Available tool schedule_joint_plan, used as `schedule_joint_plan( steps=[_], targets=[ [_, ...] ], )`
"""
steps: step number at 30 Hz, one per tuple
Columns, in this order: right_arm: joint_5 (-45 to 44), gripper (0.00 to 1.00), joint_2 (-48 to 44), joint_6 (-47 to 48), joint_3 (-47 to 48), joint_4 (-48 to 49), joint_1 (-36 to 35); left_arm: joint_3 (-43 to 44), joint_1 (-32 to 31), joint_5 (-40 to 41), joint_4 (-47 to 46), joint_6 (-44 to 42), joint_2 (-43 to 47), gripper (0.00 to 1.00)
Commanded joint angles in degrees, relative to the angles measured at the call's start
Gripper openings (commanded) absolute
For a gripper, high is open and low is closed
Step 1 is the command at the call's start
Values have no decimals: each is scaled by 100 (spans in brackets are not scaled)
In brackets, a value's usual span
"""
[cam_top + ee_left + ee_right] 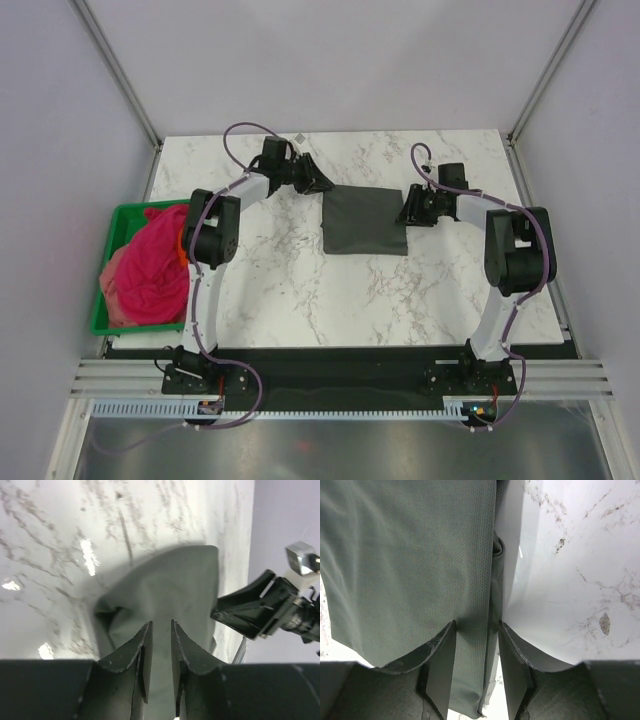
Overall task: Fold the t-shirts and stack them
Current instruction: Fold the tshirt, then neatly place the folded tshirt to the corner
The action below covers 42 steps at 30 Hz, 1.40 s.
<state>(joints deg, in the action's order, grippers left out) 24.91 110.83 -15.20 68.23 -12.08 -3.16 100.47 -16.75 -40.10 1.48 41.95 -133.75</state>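
The dark charcoal grey t-shirt (365, 220) lies folded flat as a rectangle in the middle of the marble table. My left gripper (322, 186) is at its far left corner. In the left wrist view its jaws (161, 625) stand slightly apart over the grey cloth (170, 580). My right gripper (405, 215) is at the shirt's right edge. In the right wrist view it (477, 625) is open, with the folded edge of the shirt (405, 555) running between its fingers. The magenta-pink t-shirt (155, 265) and the paler salmon-pink one (113, 295) lie bunched in the bin.
A green plastic bin (120, 212) sits at the table's left edge and holds the pink shirts. The white marble table (290, 290) shows bare in front of the grey shirt. Grey walls enclose the table on three sides.
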Motion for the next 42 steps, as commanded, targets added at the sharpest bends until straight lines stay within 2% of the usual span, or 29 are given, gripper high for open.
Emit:
schedule_joint_plan(
  steps=[1,10,17,20,23,26,27,32,35,39,42],
  targets=[
    [-100,47,-324,0,-46,65,0,526,32,19,-104,41,-432,28],
    [-249,48,-684,61,-187,-67,8,1019,102,134,-95,471,-942,29],
    [-372,55,-1028,79,-135,-304,17,852,146,-270,-95,542,-337,32],
    [-285,58,-1011,96,50,-409,17,467,225,-480,-77,524,304,34],
    [-267,60,-888,228,305,-655,17,-332,295,-604,-51,428,1069,35],
    [-109,66,-712,465,542,-944,17,-1316,331,-815,19,183,1789,35],
    [-135,66,-659,509,612,-1015,8,-1876,331,-824,19,112,1983,36],
    [-179,66,-220,676,911,-1112,8,-3565,339,-894,177,-310,3485,37],
    [-162,64,123,747,1131,-1192,17,-3989,339,-1034,414,-494,4172,37],
    [-48,62,466,834,1324,-1201,17,-3956,339,-860,1501,-1215,4814,40],
    [-21,59,668,878,1404,-1218,17,-3999,339,-658,1838,-1646,5156,40]
  ],
)
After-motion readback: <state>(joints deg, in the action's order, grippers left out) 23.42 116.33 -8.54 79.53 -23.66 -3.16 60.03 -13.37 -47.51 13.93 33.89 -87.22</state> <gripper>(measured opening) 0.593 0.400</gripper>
